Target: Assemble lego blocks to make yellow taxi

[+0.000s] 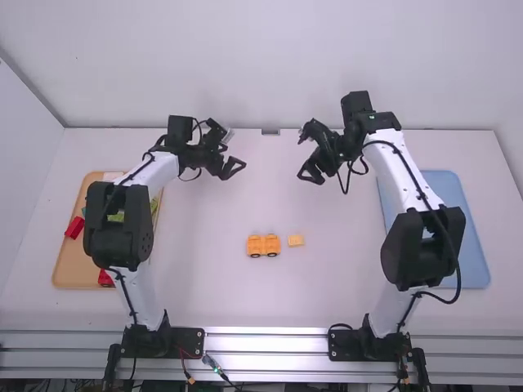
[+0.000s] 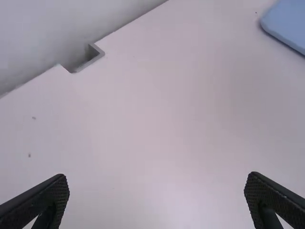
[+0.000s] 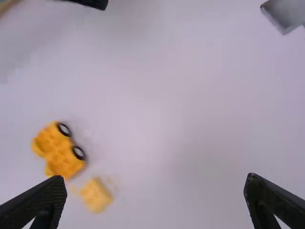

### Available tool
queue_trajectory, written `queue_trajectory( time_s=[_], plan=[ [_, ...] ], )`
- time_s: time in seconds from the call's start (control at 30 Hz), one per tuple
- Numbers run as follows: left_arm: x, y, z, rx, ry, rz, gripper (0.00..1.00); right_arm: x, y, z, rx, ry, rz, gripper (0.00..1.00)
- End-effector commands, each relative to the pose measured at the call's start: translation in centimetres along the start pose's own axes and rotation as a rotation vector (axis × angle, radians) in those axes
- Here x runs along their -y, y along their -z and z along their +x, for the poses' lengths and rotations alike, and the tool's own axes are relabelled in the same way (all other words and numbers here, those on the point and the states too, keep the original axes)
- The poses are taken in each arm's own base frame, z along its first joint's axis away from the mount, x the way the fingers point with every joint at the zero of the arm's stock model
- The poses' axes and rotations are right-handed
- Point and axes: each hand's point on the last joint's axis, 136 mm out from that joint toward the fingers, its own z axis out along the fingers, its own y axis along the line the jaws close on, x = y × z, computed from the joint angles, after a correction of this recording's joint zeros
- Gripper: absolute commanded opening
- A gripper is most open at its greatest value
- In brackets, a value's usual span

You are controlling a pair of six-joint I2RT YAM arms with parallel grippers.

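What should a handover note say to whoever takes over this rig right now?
Grippers: left open and empty just left of mid-table; right open and empty over the far right of middle.
Parts: the yellow car body, wheels on, stands near mid-table; a small yellow block lies just to its right, apart from it. Red and green blocks are in the tan tray at left; the blue tray is at right.
Done: body and wheels are together.
Left: the small block is not on the car; fitting it on top is probably next.
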Motion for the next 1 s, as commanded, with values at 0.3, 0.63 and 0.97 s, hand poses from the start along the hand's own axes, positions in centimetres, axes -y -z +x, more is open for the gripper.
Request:
queue_trajectory(
  time_s=[0.3,0.63,0.97],
  plan=[
    [8.0,1.4,2.3,0.076,-0.349,0.398,0.99,-4.7,-0.7,2.0,0.026,0.533,-0.215,0.99],
    [13.9,3.7,5.2,0.108,-0.581,0.616,0.99,-3.9,-4.6,5.9,0.164,0.400,-0.229,0.99],
    [17.0,1.9,9.4,0.090,-0.577,0.682,0.99,-5.5,-9.0,8.5,0.110,0.376,-0.220,0.99]
  ],
)
